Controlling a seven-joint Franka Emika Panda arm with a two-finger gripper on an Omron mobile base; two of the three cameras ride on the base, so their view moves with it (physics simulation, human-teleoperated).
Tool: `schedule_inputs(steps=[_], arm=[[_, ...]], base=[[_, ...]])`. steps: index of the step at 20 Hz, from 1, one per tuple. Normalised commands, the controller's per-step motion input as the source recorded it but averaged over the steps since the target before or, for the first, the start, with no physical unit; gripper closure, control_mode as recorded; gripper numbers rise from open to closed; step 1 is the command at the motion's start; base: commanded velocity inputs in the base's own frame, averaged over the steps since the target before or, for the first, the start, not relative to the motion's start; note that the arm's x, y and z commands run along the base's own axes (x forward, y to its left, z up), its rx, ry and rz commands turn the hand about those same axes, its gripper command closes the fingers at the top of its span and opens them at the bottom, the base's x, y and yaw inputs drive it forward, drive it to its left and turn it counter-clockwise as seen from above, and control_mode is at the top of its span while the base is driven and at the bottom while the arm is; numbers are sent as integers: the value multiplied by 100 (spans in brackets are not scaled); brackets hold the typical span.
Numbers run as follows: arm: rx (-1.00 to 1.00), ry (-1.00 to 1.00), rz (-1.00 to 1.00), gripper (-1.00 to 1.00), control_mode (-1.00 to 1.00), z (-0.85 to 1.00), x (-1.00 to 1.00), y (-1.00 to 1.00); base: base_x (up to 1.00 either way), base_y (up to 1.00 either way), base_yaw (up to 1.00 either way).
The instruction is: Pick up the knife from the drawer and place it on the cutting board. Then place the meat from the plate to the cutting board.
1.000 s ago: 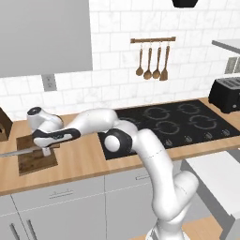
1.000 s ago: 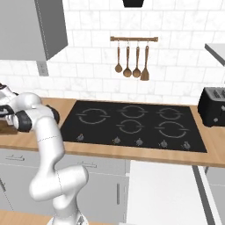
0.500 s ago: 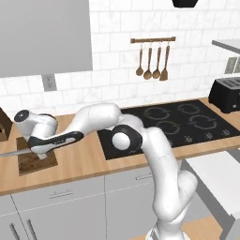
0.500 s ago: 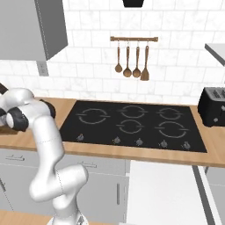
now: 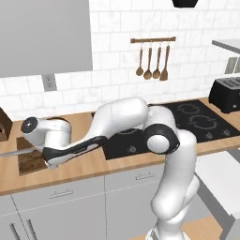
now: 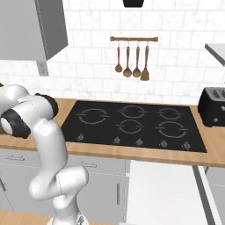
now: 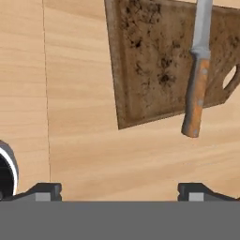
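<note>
The knife lies free on the dark-brown cutting board, silver blade toward the top of the hand view. Its orange-brown handle end hangs just past the board's near edge. My gripper is open above the bare wooden counter, short of the board, with nothing between its fingertips. In the left base view the board sits at the far left of the counter with the knife blade sticking out to the left. My hand hangs just right of it. The plate and the meat are out of view.
A dark wooden knife block stands at the left edge behind the board. The black hob is set into the counter to the right, with a black toaster beyond it. Wooden utensils hang on the wall.
The jaws have opened wide and let go of the knife, which now rests on the board. The hand has drawn back a little toward the counter's front edge.
</note>
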Motion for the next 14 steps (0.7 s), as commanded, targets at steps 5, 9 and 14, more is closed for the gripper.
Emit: schedule_inputs(steps=[5, 9, 14], arm=[[15, -2, -26, -100, -100, 17, -84, -100], [14, 0, -27, -100, -100, 35, -57, -100], [18, 0, -24, -100, -100, 48, -20, -100]], base=[[0, 0, 0], [0, 0, 0], [0, 0, 0]])
